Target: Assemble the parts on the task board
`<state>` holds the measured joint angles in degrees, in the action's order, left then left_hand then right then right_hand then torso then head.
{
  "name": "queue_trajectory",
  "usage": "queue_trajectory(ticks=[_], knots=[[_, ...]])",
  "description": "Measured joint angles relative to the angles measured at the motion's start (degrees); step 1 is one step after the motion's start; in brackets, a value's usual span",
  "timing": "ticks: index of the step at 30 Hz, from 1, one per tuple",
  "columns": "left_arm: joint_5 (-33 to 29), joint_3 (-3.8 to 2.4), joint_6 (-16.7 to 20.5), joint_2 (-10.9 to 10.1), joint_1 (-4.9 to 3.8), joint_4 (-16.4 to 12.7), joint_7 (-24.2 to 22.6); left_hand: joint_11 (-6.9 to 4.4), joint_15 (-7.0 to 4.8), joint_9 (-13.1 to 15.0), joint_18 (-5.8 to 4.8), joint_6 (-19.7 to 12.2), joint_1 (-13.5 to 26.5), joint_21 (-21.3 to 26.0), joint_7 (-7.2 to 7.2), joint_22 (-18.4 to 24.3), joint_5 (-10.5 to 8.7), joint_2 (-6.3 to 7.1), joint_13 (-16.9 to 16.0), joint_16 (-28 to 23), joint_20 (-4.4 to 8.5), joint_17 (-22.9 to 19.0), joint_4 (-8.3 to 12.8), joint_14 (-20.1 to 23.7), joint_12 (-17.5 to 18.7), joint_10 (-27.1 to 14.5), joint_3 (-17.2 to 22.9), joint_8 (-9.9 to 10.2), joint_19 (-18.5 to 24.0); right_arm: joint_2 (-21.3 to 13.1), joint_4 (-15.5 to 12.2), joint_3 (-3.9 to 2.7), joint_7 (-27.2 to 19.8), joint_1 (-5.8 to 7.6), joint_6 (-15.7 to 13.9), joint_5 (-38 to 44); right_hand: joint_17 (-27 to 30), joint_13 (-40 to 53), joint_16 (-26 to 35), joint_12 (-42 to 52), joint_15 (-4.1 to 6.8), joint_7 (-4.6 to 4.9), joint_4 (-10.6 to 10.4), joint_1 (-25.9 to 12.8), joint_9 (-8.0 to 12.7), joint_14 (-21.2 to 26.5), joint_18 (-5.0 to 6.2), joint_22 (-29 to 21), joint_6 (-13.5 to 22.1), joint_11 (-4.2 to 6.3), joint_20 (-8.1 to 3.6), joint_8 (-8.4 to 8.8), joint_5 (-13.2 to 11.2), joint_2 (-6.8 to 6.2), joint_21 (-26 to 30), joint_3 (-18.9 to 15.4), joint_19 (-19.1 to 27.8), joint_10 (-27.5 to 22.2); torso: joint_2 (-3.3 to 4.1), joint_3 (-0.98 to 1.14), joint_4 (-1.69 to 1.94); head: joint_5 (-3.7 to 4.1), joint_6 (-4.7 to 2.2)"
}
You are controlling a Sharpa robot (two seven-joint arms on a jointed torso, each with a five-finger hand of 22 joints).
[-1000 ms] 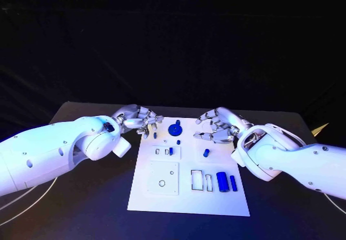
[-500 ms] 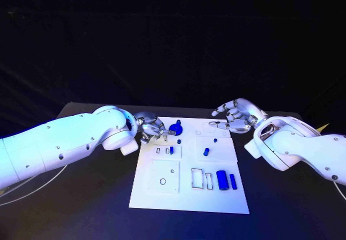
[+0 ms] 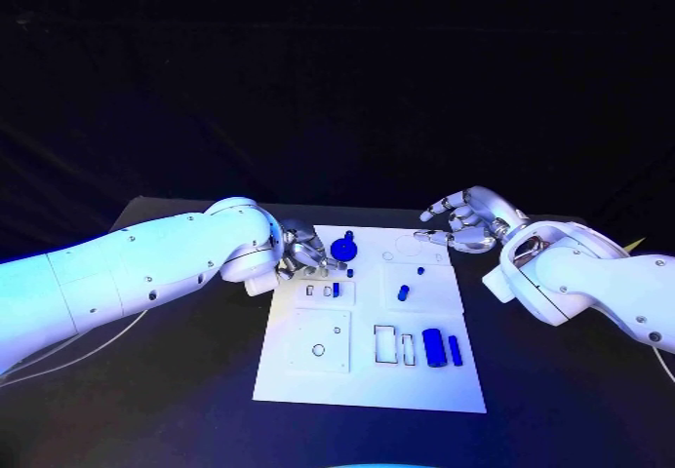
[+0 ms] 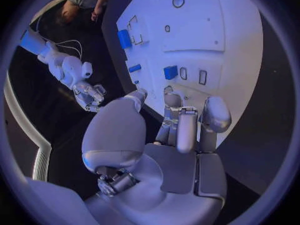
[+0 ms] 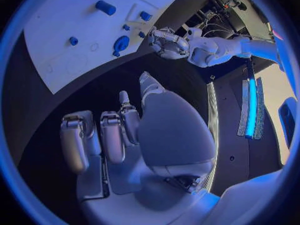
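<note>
Caught the left hand at the far left edge of the task board, fingers curled in together just beside a blue disc-shaped part. Could not tell from the head view whether fingertips and disc touched. Showed, from the left wrist, those fingers bent down over the palm with nothing plainly between them and the thumb, and past them a pair of narrow slots on the white board with a small square blue piece alongside.

Found the right hand off the board, above the black table beyond the board's far right corner, fingers half bent and spread from the thumb, gripping nothing. Confirmed as much from the right wrist, with bare dark table under the palm and the board's corner further off.

Left on the board: a short blue peg right of centre, and, by the near right edge, a blue block just beside a slimmer blue bar, both next to empty rectangular outlines. Picked out from the head and left wrist cameras a square plate with two round holes at the near left of the board.
</note>
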<state>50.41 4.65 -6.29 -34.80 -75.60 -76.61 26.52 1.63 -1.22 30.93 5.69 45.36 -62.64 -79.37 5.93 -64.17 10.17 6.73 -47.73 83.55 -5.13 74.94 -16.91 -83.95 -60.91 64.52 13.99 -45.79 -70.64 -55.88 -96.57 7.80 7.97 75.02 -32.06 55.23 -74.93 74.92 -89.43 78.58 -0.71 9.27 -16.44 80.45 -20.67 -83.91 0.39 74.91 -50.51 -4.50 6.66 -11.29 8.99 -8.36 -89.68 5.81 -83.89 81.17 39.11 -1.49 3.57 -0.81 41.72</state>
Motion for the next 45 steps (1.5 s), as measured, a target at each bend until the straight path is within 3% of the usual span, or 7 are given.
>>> queue_trajectory(ticks=[14,26,45], knots=[[0.47,0.75,-4.37,2.61,-0.07,2.68,1.44,0.01,0.0,0.25,0.0,-0.21,0.0,-0.22,-0.2,-0.28,0.0,0.0,0.26,0.0,0.0,-0.01,0.0,0.01,0.0,0.0,0.0,0.0,0.0,0.37,0.31,0.01,0.06,0.0,0.06,0.53,0.01,-0.01,0.0,-0.63,0.0,0.0,0.0,-0.3,0.01,0.0,0.0,-0.01,0.0,0.0,0.0,0.0,0.0,0.29,0.0,0.0,0.0,0.0,0.14,-0.07,-0.01,-0.05,0.41],[0.43,1.19,-6.07,3.59,-0.03,3.83,1.76,0.01,0.0,0.39,0.01,-0.21,-0.24,-0.22,-0.2,-0.28,0.0,-0.24,0.51,-0.01,0.0,-0.01,0.0,0.01,0.0,-0.44,0.01,-0.17,0.01,0.48,0.44,0.03,0.07,0.0,0.05,0.73,0.01,-0.01,0.0,-0.9,0.0,0.0,0.0,-0.29,0.02,0.0,0.0,0.03,0.0,0.0,0.0,0.0,0.0,0.29,0.0,0.0,0.0,0.0,0.19,-0.11,-0.03,0.21,0.91],[0.33,1.48,-6.84,4.49,0.03,5.03,1.96,0.0,0.0,1.2,0.01,-0.63,-2.52,-0.44,-0.2,-0.49,0.0,-2.52,0.51,-0.01,0.0,-0.02,0.24,0.01,0.22,-0.84,0.57,-0.25,0.01,0.54,0.52,0.03,0.07,-0.01,0.07,0.79,0.02,-0.02,0.0,-0.9,0.0,0.0,0.0,-0.29,0.0,0.0,0.0,0.03,0.0,0.2,0.0,0.0,0.0,0.29,0.0,0.0,0.0,-0.21,0.2,-0.1,0.1,0.2,1.68]])
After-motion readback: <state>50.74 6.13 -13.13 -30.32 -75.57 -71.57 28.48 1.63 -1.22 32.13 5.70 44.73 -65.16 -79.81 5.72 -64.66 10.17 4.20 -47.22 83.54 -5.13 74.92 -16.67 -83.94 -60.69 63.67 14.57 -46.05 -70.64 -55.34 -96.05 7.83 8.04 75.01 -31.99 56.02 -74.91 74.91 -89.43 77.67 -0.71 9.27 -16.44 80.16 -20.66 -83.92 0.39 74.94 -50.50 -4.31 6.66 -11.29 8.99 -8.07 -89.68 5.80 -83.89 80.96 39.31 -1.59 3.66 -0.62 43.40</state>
